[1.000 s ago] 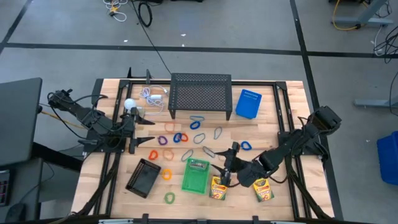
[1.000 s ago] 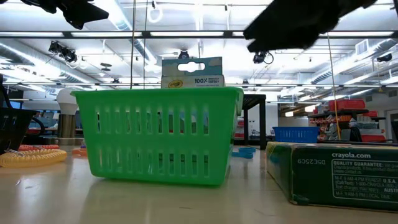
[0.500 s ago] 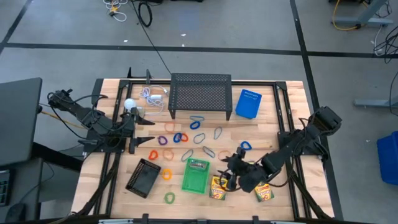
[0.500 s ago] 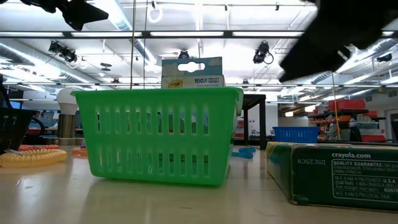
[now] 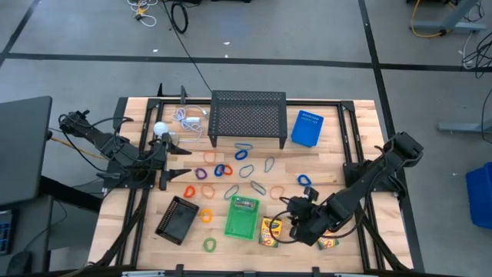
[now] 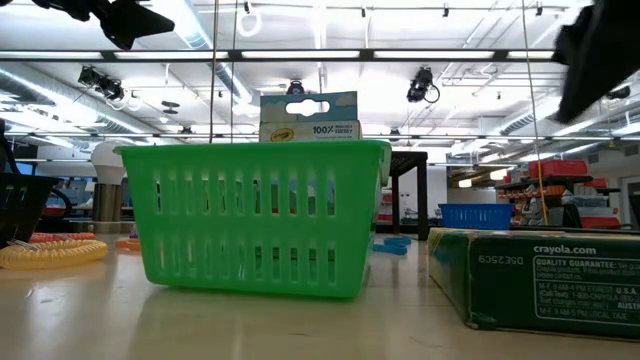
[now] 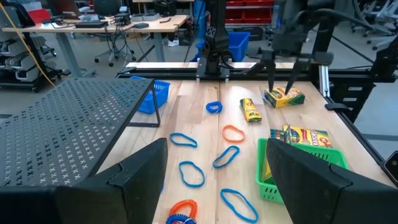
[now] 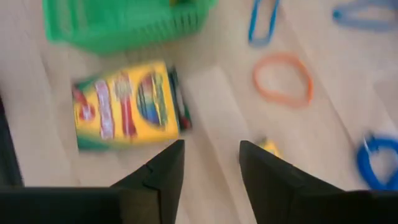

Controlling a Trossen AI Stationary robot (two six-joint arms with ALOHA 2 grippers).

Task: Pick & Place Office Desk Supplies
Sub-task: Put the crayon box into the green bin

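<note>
At the front of the table, between the two loose crayon boxes, the right claw is now found, having been swung over the last second from a spot just behind the near crayon box towards the table's front edge. Its fingers have been drawn somewhat closer together in that time, yet a clear gap is still seen between them in the right wrist view and nothing is held. The near crayon box lies flat just beside the green basket, where it lay before, and the second crayon box is largely covered by the right arm. A third crayon box is already stood in the basket. The coloured loops are left scattered across the middle of the table, untouched. The left claw is kept waiting at the table's left side, spread wide and empty. The shift and the narrowing are judged to be the lining-up for a grasp on one of the loose boxes; no pick has yet been made, so most of the task remains.
</note>
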